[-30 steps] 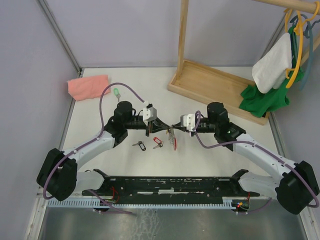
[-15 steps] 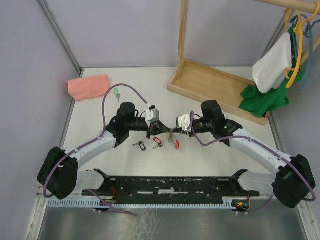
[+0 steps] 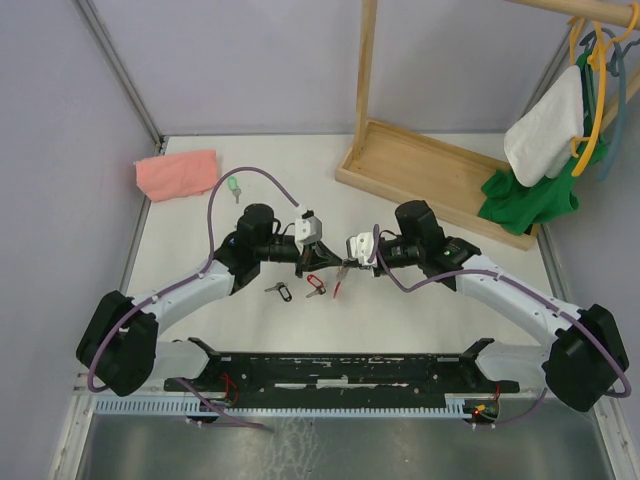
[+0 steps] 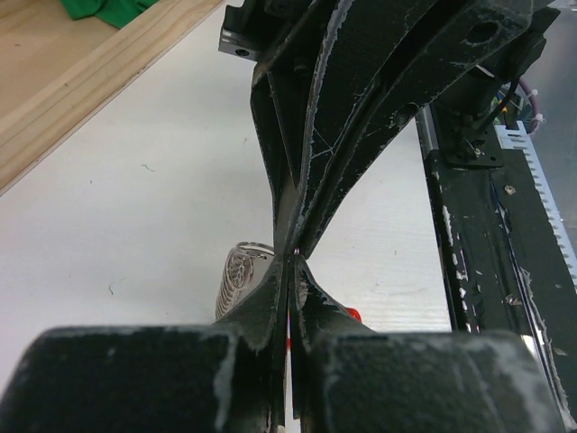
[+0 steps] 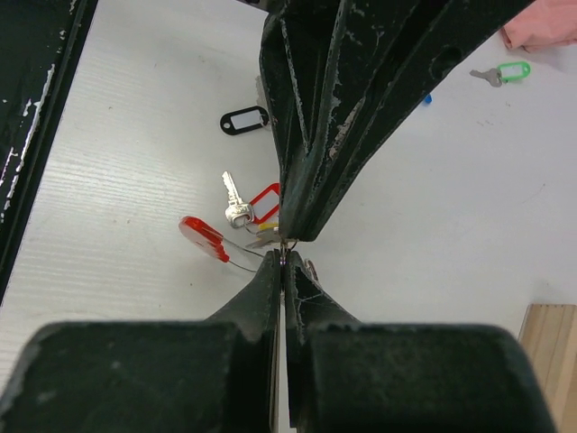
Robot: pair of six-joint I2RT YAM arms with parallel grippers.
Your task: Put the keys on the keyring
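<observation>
Threading step in hand; keyring (image 5: 200, 233) pinched by thin wire in shut right gripper (image 5: 283, 257), mid white table (image 3: 400, 325); tip to tip with shut left gripper (image 4: 293, 262), its hold unclear; next: spread coil, slide on red-tagged key (image 5: 257, 200); wooden rack base (image 3: 430, 170), pink cloth (image 3: 177, 173) behind.

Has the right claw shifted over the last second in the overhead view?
Yes. The right claw has sunk a little, with hardly any sideways move.

A crumpled pink cloth (image 3: 177, 173) lay at ten o'clock; a wooden rack base (image 3: 440, 180) beside a green garment (image 3: 530, 200) sat at two o'clock.
</observation>
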